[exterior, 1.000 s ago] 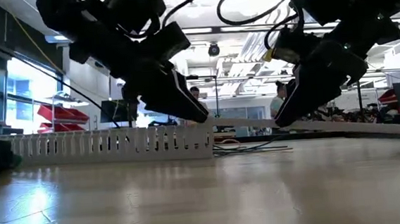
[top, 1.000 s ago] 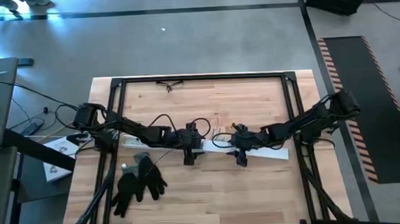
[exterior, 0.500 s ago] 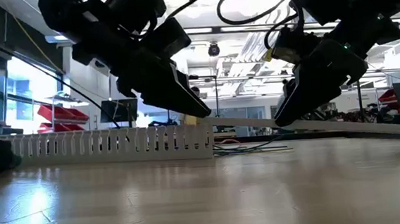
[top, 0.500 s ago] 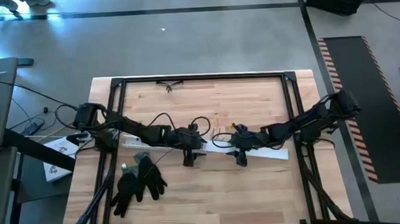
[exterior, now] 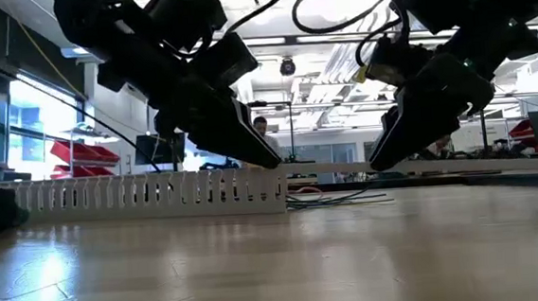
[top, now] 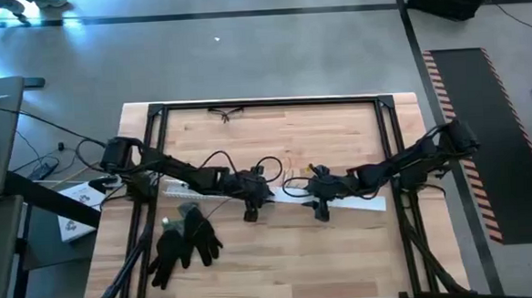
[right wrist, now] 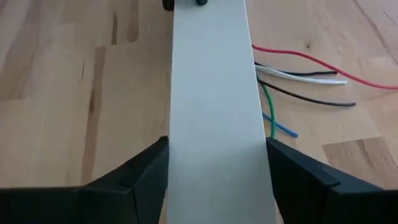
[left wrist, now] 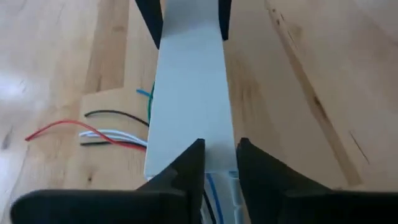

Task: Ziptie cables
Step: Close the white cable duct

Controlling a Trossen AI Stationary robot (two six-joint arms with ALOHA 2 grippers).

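A flat white cover strip runs left to right across the table's middle. Its left end is at the end of the white slotted channel. Thin cables, red, white, black, green and blue, lie on the wood beside the strip and also show in the low view. My right gripper is shut on the strip near its middle. My left gripper stands over the strip's left end, its fingers only narrowly apart. My left gripper has its fingertips over the top face of the strip's left end, slanting down from the table's left. Whether they touch it I cannot tell. My right gripper pinches the strip across its width, one finger on each long edge. It comes slanting down from the table's right, and the strip runs on between the fingers, held above the wood.
Black gloves lie at the near left. Glasses lie at the far edge. A black frame borders the table. Bare wood lies in front of the channel and the strip.
My left gripper's tip has dipped slightly onto the strip's left end at the channel's end. The part of the strip to the right of my right gripper has come up from a downward slant to nearly level.
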